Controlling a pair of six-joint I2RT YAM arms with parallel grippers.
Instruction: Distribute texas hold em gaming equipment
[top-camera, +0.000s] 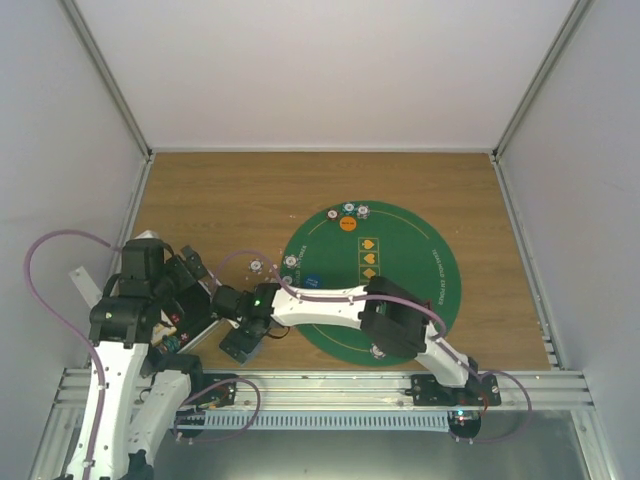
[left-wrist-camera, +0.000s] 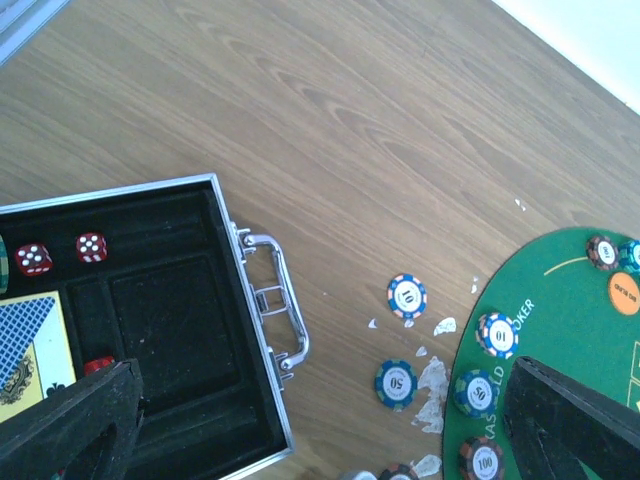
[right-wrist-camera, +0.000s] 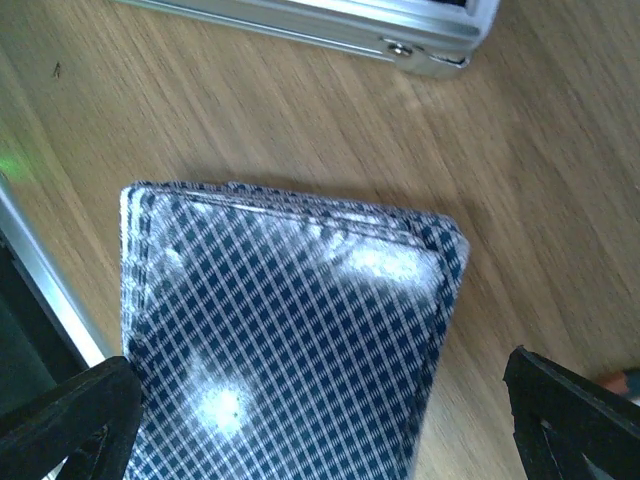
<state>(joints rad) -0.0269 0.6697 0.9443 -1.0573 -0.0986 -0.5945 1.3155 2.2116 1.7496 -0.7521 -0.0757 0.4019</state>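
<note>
Two wide-set jaws mark the right gripper (right-wrist-camera: 320, 440); it is open and grips nothing. It hangs low over a deck (right-wrist-camera: 290, 330) of blue-checked cards that lies flat on the table (right-wrist-camera: 530, 180). One finger (right-wrist-camera: 70, 420) shows at the deck's left edge, but I cannot tell whether it touches. The other finger stands clear of the deck's right edge. Just past the deck is a metal corner of the case (right-wrist-camera: 430, 40).

The left gripper (left-wrist-camera: 320, 420) is also open and empty. It hovers above the case's right wall and its handle (left-wrist-camera: 280, 300). Inside the black-lined case are two red dice (left-wrist-camera: 33, 259) side by side. A compartment at the left holds more cards (left-wrist-camera: 25, 340).

Beyond the handle, two chips (left-wrist-camera: 407, 296) lie on bare wood, marked 10 and 50, near each other but apart. Three chips sit along the left rim of the mat (left-wrist-camera: 570, 320), marked 10 (left-wrist-camera: 497, 334), 50 and 100.

In the top view, three far chips (top-camera: 348, 208) line the mat's far edge. An orange disc (top-camera: 347, 224) lies just beside them. A blue disc (top-camera: 311, 282) lies near the mat's left side, close to the right arm.
</note>
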